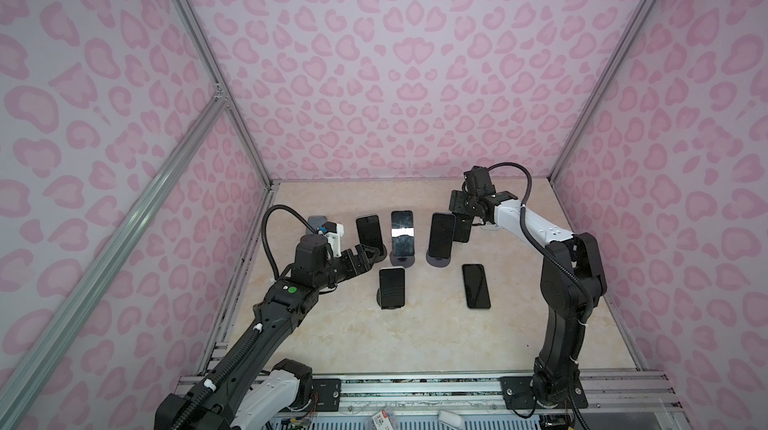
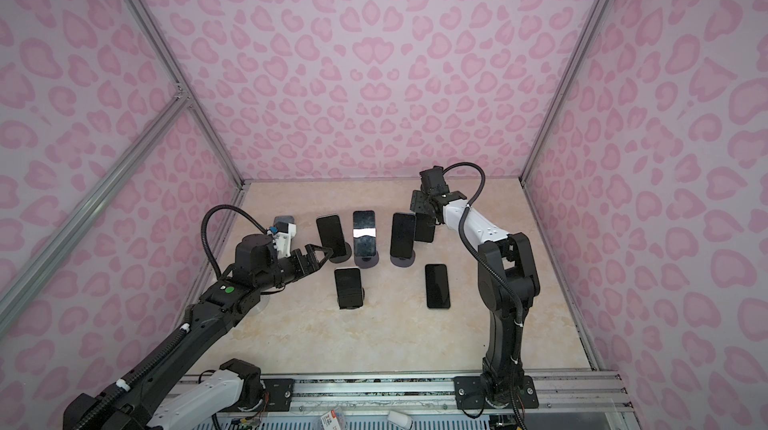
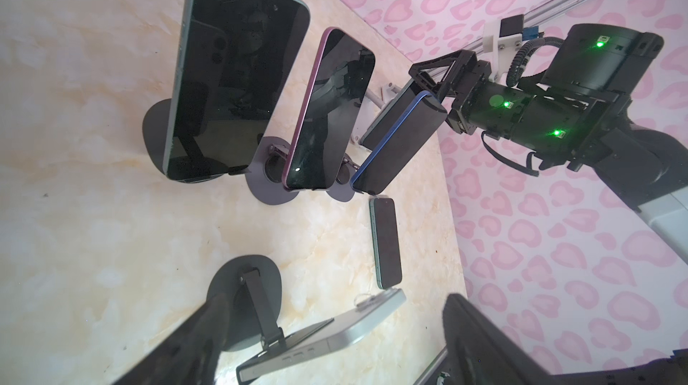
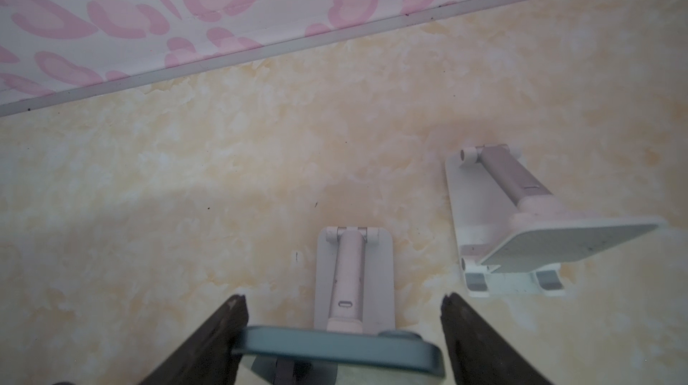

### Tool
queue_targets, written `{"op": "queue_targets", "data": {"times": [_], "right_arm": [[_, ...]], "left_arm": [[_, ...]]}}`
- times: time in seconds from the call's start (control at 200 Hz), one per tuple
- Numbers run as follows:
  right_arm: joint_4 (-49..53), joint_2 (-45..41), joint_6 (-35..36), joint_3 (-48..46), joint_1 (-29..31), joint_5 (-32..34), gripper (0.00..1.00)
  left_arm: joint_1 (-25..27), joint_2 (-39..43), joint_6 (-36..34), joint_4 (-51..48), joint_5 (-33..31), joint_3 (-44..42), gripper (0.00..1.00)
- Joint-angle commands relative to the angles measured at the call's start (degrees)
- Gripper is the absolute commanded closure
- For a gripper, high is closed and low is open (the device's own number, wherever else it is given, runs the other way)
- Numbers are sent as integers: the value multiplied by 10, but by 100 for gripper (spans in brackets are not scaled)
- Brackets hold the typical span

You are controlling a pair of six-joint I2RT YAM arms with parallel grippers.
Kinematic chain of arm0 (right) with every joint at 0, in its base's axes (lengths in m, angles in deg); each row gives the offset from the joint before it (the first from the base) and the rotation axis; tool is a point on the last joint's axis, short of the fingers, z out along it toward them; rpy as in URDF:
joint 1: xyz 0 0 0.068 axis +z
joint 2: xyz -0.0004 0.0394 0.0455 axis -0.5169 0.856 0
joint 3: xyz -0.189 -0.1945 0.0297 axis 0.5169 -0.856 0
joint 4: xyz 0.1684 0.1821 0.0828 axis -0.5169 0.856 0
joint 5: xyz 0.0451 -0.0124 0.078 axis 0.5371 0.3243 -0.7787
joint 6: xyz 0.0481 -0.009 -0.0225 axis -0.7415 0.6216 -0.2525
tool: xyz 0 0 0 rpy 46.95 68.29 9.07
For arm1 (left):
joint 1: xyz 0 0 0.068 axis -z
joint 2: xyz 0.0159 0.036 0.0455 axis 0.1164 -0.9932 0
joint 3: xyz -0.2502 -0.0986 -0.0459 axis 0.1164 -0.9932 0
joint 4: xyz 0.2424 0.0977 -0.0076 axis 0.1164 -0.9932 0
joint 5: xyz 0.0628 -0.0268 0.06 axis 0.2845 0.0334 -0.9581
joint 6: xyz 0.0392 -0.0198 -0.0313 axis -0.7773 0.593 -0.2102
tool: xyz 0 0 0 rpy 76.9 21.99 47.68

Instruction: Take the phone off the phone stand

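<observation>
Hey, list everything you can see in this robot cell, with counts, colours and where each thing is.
Phones on dark round stands: four, dark screens; three in a row, one in front.
Grey-blue phone: one, on a white stand behind the row's right end.
Flat phone: one, black screen; lying front right.
Empty stand: one, white with grey pad; beside the occupied white stand.
Grey item: one; behind the left wrist camera, unidentifiable.
Table: one, beige marble.
Walls: pink, heart-patterned.
Left gripper: open, in the air above the table.
Right gripper: jaws either side of the grey-blue phone; grip unclear.
</observation>
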Motion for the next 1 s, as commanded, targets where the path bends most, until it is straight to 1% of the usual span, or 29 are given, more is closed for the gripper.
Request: {"op": "queue_targets", "data": {"times": [0.0,0.445,0.66,0.81,0.995], "right_arm": [[8,-5,9,6,0,8,14],[10,-34,28,18,-2,49,13],[17,-87,32,17,2,69,11],[13,-153,20,-28,28,109,8],[-8,-223,-24,-137,99,156,3]], "left_arm": [[0,0,-3,15,6,1,7],[0,4,-2,16,2,1,8],[0,15,0,10,-3,4,8],[0,41,3,2,-20,2,8],[0,84,6,-14,-59,-12,8]]}}
